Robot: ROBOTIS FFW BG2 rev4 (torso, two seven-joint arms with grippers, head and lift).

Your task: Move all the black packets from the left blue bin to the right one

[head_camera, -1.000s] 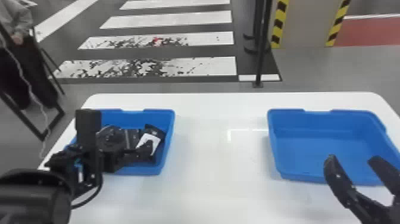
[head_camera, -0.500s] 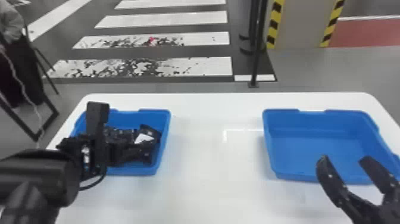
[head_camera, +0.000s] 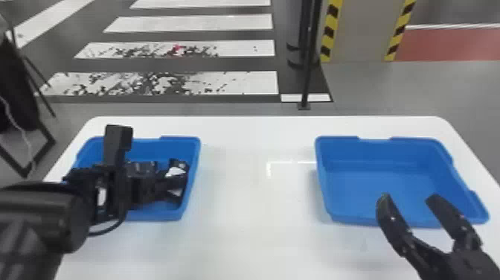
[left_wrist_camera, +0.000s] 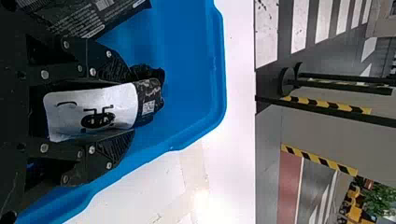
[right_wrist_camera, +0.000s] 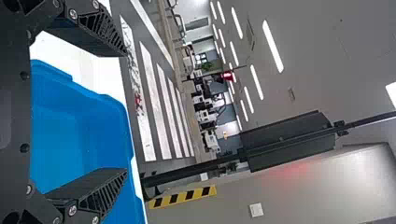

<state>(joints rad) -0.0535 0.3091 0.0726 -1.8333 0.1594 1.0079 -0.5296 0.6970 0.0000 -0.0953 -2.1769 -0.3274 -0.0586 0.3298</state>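
- Left gripper (head_camera: 169, 186): found in the left blue bin (head_camera: 191, 156), pinching a white-labelled black packet (left_wrist_camera: 93, 112).
- Second packet (left_wrist_camera: 88, 18): inside same bin.
- Right gripper (head_camera: 409, 197): fingers spread, by the right bin (head_camera: 372, 186).

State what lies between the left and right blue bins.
In the head view, white tabletop lies between the left bin and the right bin.
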